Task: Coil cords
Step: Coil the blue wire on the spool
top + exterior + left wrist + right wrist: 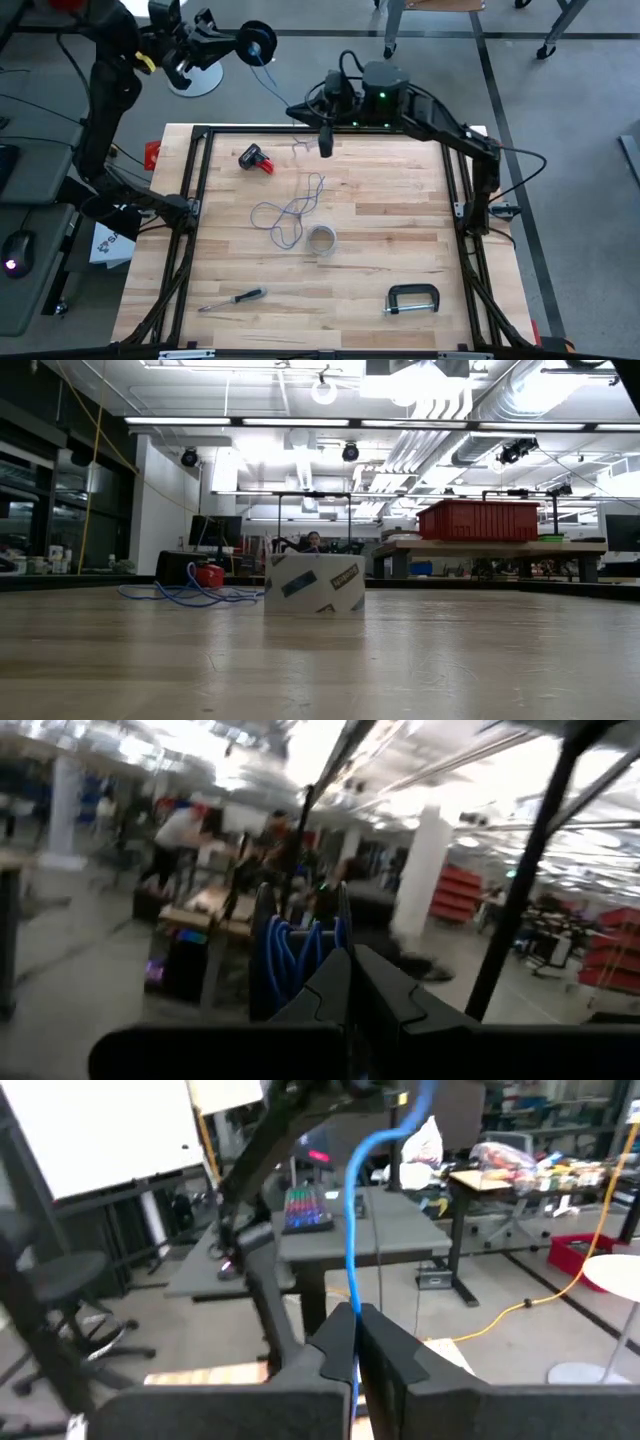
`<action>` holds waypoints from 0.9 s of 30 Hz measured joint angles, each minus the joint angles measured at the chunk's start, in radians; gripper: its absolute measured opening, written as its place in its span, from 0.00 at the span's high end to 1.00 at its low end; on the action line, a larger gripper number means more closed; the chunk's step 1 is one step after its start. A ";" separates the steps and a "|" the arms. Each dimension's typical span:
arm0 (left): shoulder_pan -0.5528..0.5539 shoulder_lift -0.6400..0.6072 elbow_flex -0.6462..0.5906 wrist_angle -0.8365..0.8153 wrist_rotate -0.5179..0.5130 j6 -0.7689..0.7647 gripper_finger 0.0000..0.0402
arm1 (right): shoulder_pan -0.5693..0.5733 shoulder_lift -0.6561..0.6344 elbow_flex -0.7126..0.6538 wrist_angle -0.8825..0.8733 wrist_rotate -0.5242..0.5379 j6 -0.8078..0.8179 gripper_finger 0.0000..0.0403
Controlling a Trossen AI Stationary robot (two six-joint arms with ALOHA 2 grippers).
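The right gripper (355,1342) hangs over the worktop's (400,230) far edge, clamped on the blue cord (352,1230). The cord runs up to the left gripper (245,44), closed on blue loops beyond the far left corner. More cord lies loose mid-worktop beside a tape roll (321,240).

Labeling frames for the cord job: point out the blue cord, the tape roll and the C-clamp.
blue cord (290,212): high view, loose loops on the table.
tape roll (321,240): high view, its rim.
C-clamp (412,299): high view, middle of its frame.
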 joint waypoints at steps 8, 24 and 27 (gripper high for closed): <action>0.045 -0.003 0.000 -0.069 0.217 -0.106 1.00 | 0.010 -0.071 0.002 -0.090 0.089 -0.055 1.00; -0.087 0.054 0.000 -0.116 0.344 -0.251 1.00 | 0.010 -0.088 0.005 0.074 0.059 -0.074 1.00; -0.134 0.080 0.000 -0.129 0.367 -0.250 1.00 | 0.010 -0.088 0.005 0.096 0.046 -0.074 1.00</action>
